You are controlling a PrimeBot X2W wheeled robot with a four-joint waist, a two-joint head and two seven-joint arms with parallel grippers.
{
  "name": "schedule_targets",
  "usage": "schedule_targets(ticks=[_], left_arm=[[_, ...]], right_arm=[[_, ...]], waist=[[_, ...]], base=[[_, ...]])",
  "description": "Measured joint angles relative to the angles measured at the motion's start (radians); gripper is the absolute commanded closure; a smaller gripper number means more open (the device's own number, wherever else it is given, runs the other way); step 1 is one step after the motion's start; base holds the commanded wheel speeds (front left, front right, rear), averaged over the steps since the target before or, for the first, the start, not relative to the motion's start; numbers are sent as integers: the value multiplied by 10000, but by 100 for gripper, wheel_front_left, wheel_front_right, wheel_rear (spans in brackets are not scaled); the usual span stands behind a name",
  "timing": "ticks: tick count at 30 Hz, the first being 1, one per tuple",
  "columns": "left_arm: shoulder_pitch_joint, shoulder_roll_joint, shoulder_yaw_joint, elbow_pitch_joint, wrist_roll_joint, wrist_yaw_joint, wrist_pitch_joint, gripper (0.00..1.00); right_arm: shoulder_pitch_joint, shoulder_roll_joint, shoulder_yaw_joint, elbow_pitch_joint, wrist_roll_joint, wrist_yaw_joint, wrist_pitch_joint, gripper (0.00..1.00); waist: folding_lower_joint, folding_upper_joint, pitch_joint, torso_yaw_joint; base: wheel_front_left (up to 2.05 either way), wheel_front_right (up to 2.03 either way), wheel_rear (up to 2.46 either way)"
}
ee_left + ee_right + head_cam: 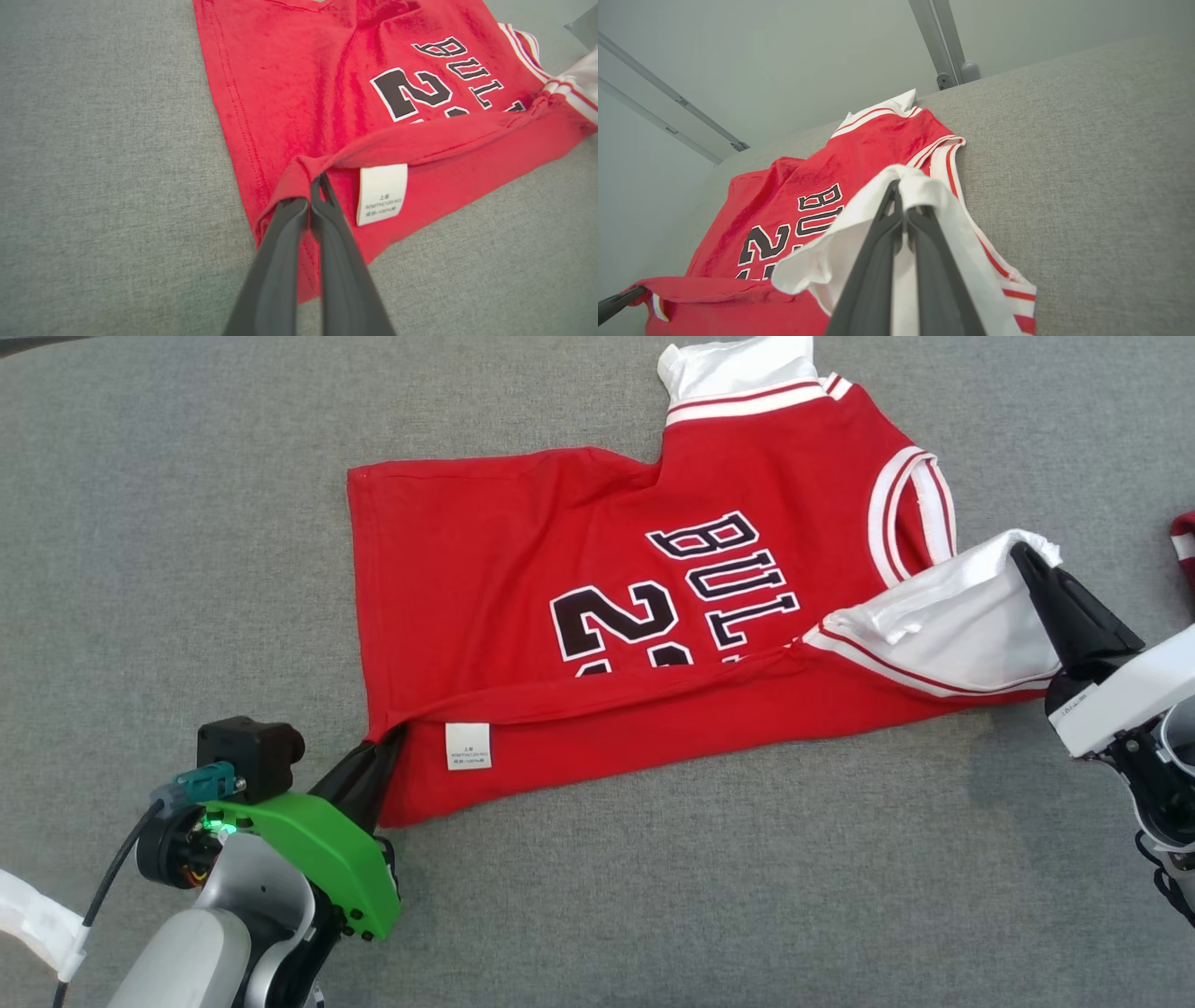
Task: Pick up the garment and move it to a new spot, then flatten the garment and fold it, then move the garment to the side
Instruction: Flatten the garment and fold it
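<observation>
Head view: garment (560, 579), a red jersey, lies spread on the grey fabric surface (187, 523), centre to right. Its near long edge is lifted and folded over, so the white care label (468, 747) shows. Left gripper (386, 744) is clenched on the garment's near-left corner. Right gripper (1025, 555) is clenched on the white panel (962, 625) at the right end, raised off the surface. Scrap of another red item (1184, 543) at the right edge.

Left wrist view: fingers pressed together, red hem pinched between the tips. Label just right of them.

Right wrist view: fingers together, white cloth draped over the tips. Left gripper's dark tip, lower left, holds the red corner. Metal rails (943, 42) stand beyond the surface's far side.
</observation>
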Motion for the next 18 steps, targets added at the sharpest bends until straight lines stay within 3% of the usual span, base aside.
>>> schedule_targets(ticks=[3, 4, 5, 6, 10, 14, 18], left_arm=[[-166, -92, -25, 403, -8, 31, 128, 100], [-208, -130, -19, 506, -8, 73, 113, 82], [-254, -163, 13, 598, -6, 100, 23, 13], [-293, -232, 79, 706, -59, 150, 0, 0], [-155, -261, 196, 777, -236, 203, -192, 0], [493, -54, 458, 437, -270, 424, -410, 0], [1276, -29, 685, -211, -531, 631, -566, 0]], right_arm=[[-267, 142, 226, 345, -84, 0, 337, 100], [-320, 173, 263, 458, -165, 0, 360, 58], [-388, 171, 299, 554, -311, 0, 357, 0], [-438, 173, 307, 621, -393, 0, 343, 0], [-461, 105, 123, 637, -587, 0, 15, 0], [26, -359, -472, 230, -627, 0, -215, 0], [982, -874, -989, -324, -784, 0, 288, 0]], waist=[[0, 0, 107, 18], [0, 0, 133, 17], [0, 0, 156, 15], [0, 0, 171, 14], [0, 0, 164, -13], [0, 0, 117, -75], [0, 0, 163, -183]], base=[[0, 0, 0], [0, 0, 0], [0, 0, 0], [0, 0, 0], [0, 0, 0], [0, 0, 0], [0, 0, 0]])
